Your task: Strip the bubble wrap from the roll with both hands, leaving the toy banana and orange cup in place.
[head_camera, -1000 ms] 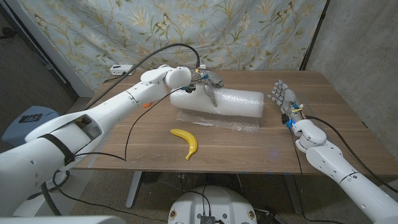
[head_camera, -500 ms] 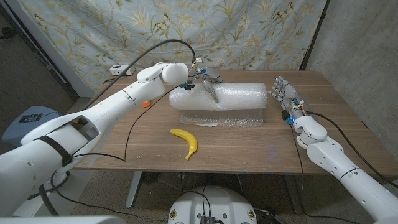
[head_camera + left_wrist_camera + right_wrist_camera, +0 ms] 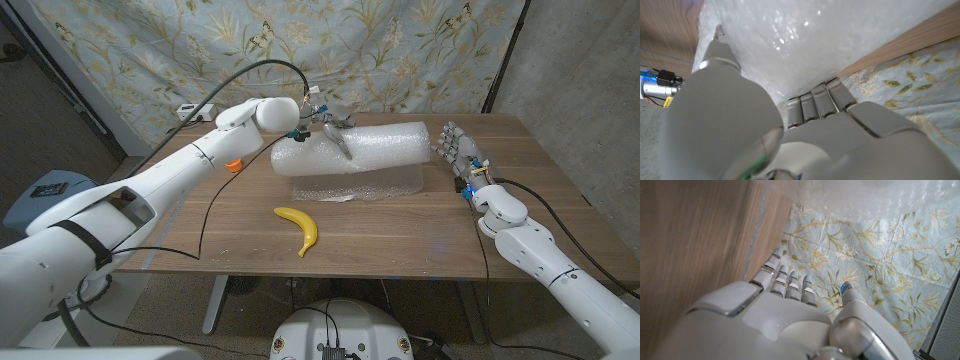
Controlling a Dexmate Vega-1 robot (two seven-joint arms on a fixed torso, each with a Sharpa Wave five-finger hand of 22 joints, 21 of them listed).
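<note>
Bubble wrap roll [image 3: 352, 148] is held up lengthwise above the far middle of the wooden counter [image 3: 400, 235], with the left robot hand [image 3: 330, 130] clamped on its upper side near the left end, fingers [image 3: 815, 102] curled over the back of the roll and thumb pressing the front. A loose sheet of wrap [image 3: 350, 187] hangs down from the roll. The right robot hand [image 3: 455, 150] stands upright just beside the roll's right end, fingers [image 3: 787, 282] apart and straight, holding nothing; whether it touches the roll is hard to tell. Nearer the robot, a toy banana [image 3: 300, 227] lies well apart from the roll. A small part of the orange cup [image 3: 232, 165] shows beside the left arm
</note>
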